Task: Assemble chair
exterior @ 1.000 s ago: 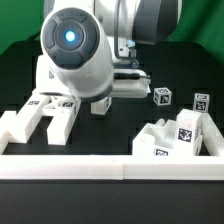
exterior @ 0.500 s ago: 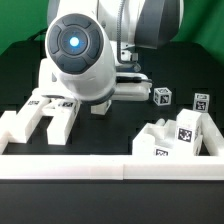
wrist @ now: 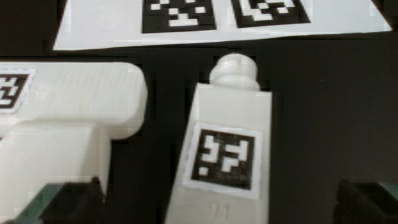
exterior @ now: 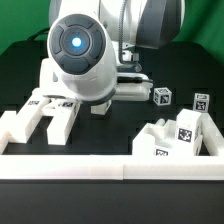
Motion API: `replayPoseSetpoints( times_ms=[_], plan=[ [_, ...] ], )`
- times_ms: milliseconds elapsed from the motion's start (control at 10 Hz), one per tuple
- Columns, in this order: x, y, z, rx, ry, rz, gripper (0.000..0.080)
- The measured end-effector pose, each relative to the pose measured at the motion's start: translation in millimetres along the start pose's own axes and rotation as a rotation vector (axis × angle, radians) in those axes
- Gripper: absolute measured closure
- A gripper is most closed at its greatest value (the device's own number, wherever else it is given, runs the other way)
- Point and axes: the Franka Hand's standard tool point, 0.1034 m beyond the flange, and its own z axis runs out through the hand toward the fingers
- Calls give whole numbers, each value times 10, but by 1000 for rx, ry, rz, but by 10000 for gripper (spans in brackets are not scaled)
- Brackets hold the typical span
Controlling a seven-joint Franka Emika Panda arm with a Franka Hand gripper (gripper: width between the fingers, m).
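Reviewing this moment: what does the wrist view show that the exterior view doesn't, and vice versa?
Wrist view only: the marker board and the open gripper, its fingers either side of a round-tipped chair piece. Exterior view only: the arm, a cluster of chair pieces at the exterior view's right, two small tagged blocks behind, the border rail. Both: white tagged chair parts on a dark table.
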Motion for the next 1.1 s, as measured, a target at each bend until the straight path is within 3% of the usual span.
replayPoseSetpoints(
  times_ms=[500,1100],
  plan=[
    [18,-104,29,-1,-3,-3,151],
    [93,-51,175,-2,11,6,151]
  ],
)
